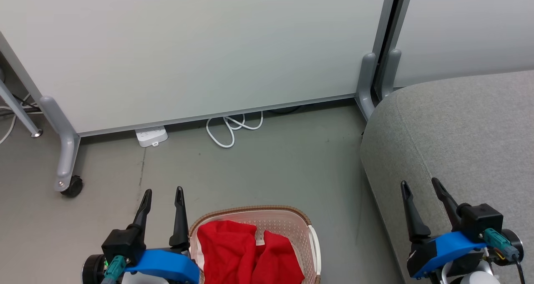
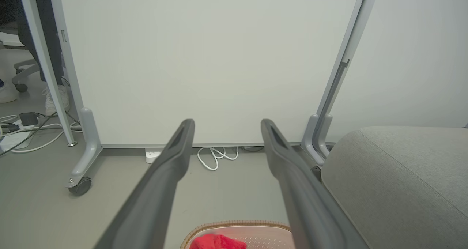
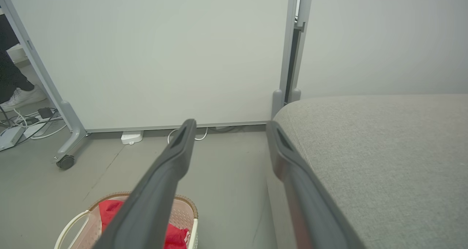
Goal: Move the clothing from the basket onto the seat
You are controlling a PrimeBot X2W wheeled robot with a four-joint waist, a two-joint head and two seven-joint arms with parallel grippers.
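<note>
Sitting in basket (image 1: 288,223), clothing (image 1: 233,250) lies just beside L claw (image 1: 163,191).

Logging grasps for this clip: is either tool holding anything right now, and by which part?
Nothing is held. The left tool and right tool are both open and empty; the red clothing lies in the basket.

We see pale partition panels (image 1: 200,46) on grey metal legs (image 1: 66,150), one with a black castor (image 1: 71,188), over a grey floor (image 1: 271,167). A white power strip (image 1: 152,136) and looped white cable (image 1: 231,129) lie at their base.
</note>
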